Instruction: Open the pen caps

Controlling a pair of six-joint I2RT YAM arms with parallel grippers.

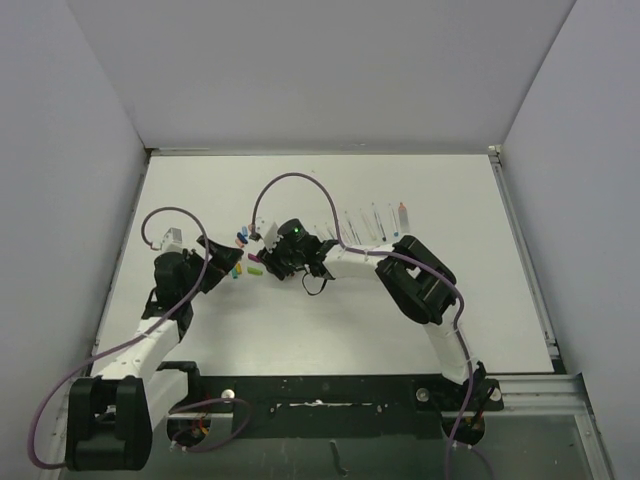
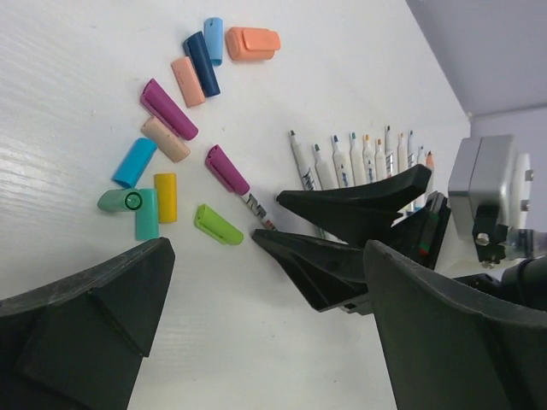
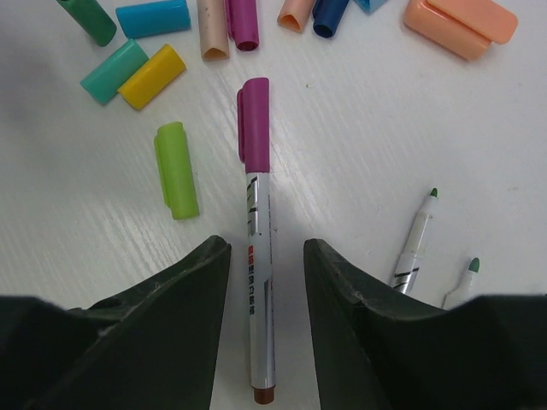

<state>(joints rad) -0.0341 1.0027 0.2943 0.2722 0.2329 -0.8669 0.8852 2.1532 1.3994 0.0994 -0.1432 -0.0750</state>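
Note:
A silver pen (image 3: 259, 282) with a magenta cap (image 3: 254, 124) still on it lies on the white table. My right gripper (image 3: 267, 256) is open, its jaws straddling the barrel with gaps on both sides. Loose pen caps lie just beyond: green (image 3: 176, 169), yellow (image 3: 151, 76), teal (image 3: 114, 71), blue (image 3: 153, 17), and a fat orange one (image 3: 460, 24). The left wrist view shows the same capped pen (image 2: 226, 169), the cap cluster (image 2: 167, 128) and the right gripper (image 2: 266, 217). My left gripper (image 2: 267, 252) is open and empty, near the caps (image 1: 243, 245).
A row of several uncapped pale pen barrels (image 1: 365, 225) lies right of the right gripper; they also show in the left wrist view (image 2: 350, 162) and the right wrist view (image 3: 416, 239). Grey walls enclose the table on three sides. Both grippers come near each other left of the table's middle.

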